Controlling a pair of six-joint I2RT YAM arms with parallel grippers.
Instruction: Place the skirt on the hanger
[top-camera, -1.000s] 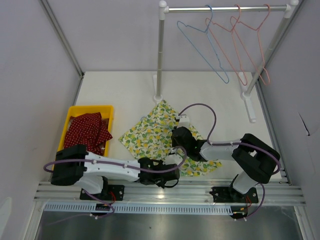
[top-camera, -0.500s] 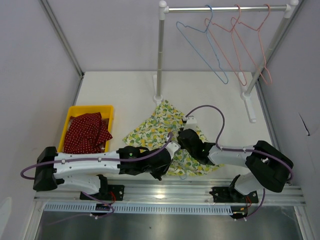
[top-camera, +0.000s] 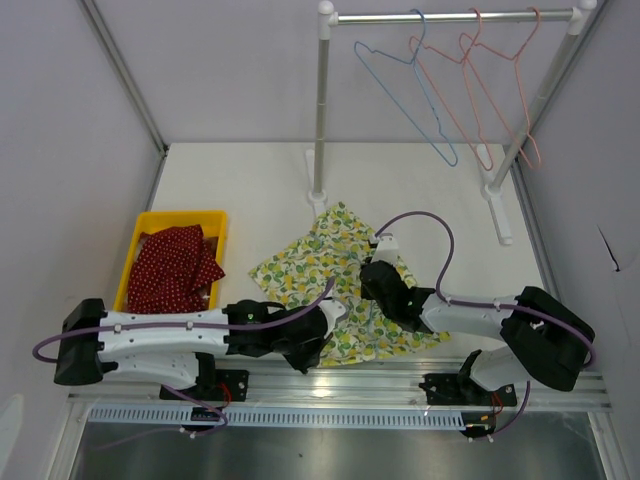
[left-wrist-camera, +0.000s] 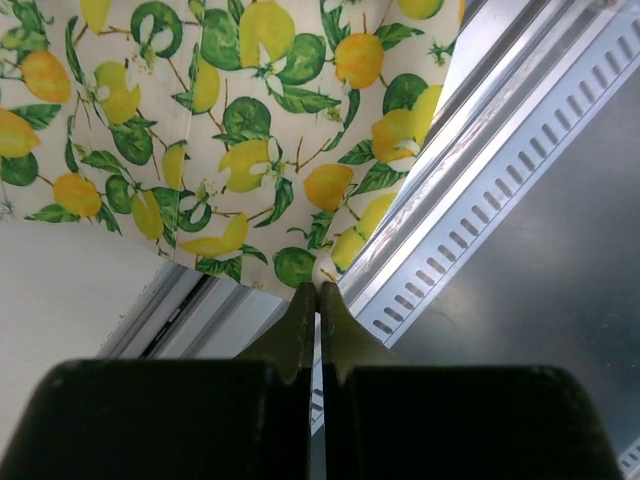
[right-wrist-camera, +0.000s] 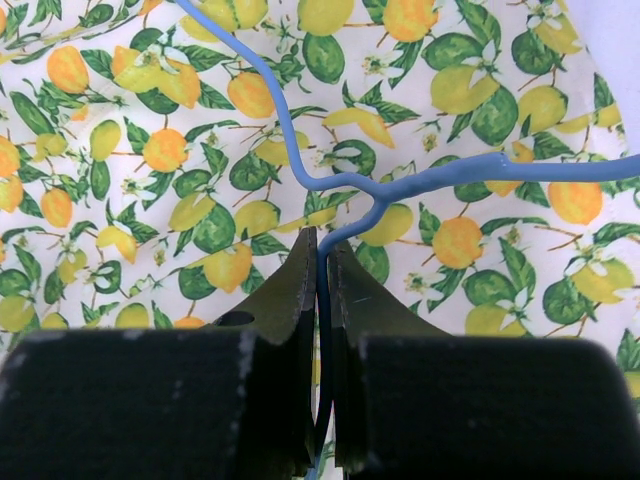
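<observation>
The lemon-print skirt (top-camera: 300, 275) lies flat on the white table, in front of the rack. My right gripper (top-camera: 378, 290) hovers over its middle, shut on the thin wire of a blue hanger (right-wrist-camera: 400, 185) that lies across the print (right-wrist-camera: 150, 150). In the right wrist view the wire runs between the closed fingers of that gripper (right-wrist-camera: 322, 240). My left gripper (top-camera: 318, 345) is at the skirt's near hem, by the table's front edge. Its jaws (left-wrist-camera: 318, 290) are shut, pinching the fabric's edge (left-wrist-camera: 250, 120) above the metal rail.
A clothes rail on a white post (top-camera: 320, 110) at the back carries another blue hanger (top-camera: 400, 90) and two pink ones (top-camera: 500, 90). A yellow bin (top-camera: 145, 225) at left holds a red patterned cloth (top-camera: 175, 265). Slotted metal rails (left-wrist-camera: 500, 180) run along the near edge.
The left arm has stretched out and its gripper has risen at the skirt's near hem. The right gripper has shifted a little right. The skirt has shifted slightly right with it.
</observation>
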